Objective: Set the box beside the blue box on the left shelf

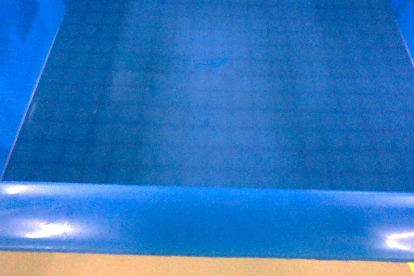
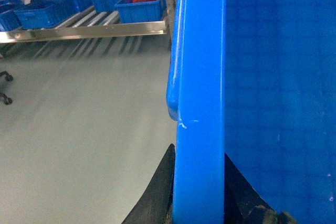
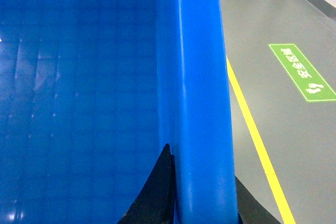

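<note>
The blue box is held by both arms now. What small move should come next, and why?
Probably carry the box toward the roller shelf, keeping both grips closed. The left gripper and the right gripper each pinch a side rim. The shelf, with other blue boxes on it, lies far off across open grey floor, so it is too early to set it down.

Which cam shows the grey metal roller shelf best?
Left wrist: only view with the grey metal roller shelf, top left, small blue crates on it. Head view is filled by the large bright-blue plastic crate; right wrist shows crate wall and floor only.
</note>
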